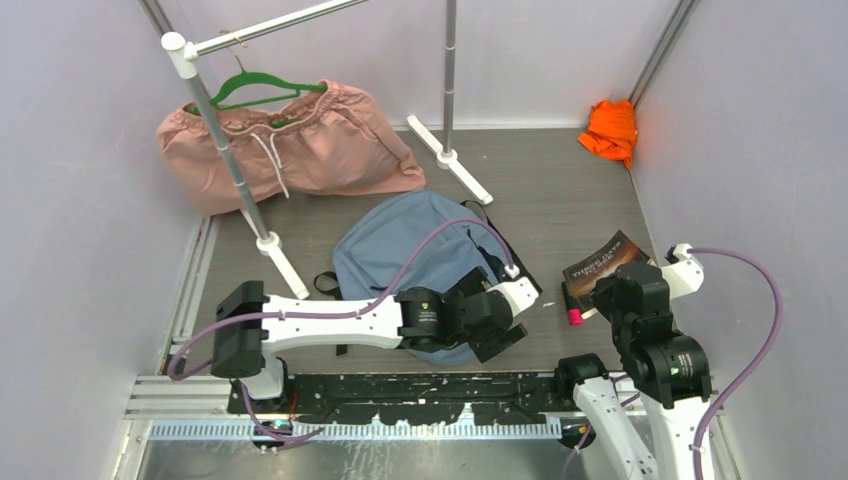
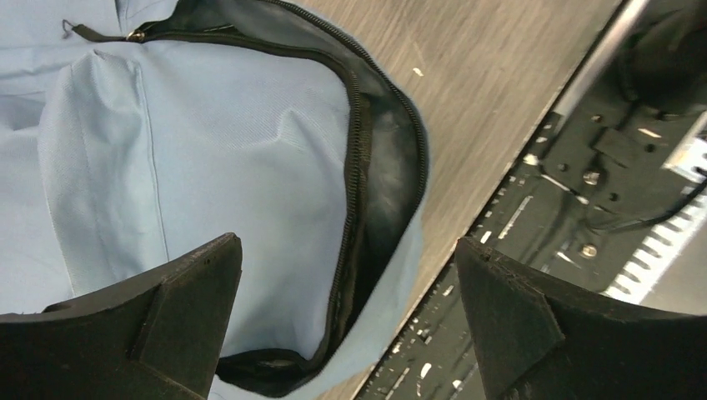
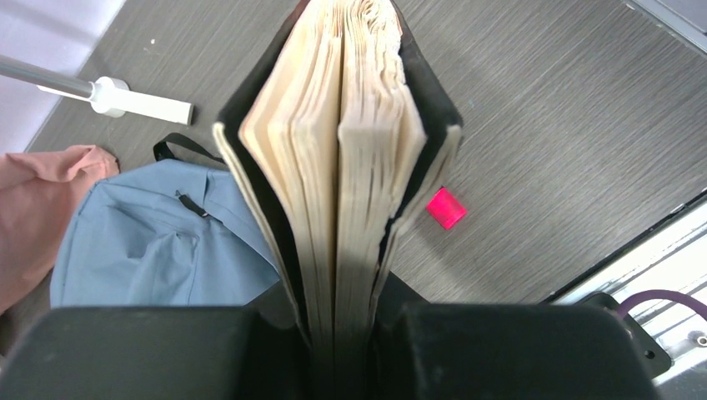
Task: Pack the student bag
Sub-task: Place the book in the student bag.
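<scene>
The right gripper (image 3: pixel 338 329), pinching a thick black-covered book (image 3: pixel 333 167), should next carry it left into the dusty-blue fabric backpack (image 2: pixel 208 150) below the spread left gripper (image 2: pixel 350 283).

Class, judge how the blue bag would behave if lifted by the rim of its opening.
Probably floppy: the bag lies slumped and creased. Its unzipped mouth gapes loosely, so the rim would likely sag. What shows inside looks empty, so it is probably light.

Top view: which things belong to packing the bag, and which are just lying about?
Job: student bag, book, pink-tipped marker (probably).
Lying about: pink garment on green hanger, orange cloth, clothes rack.
</scene>
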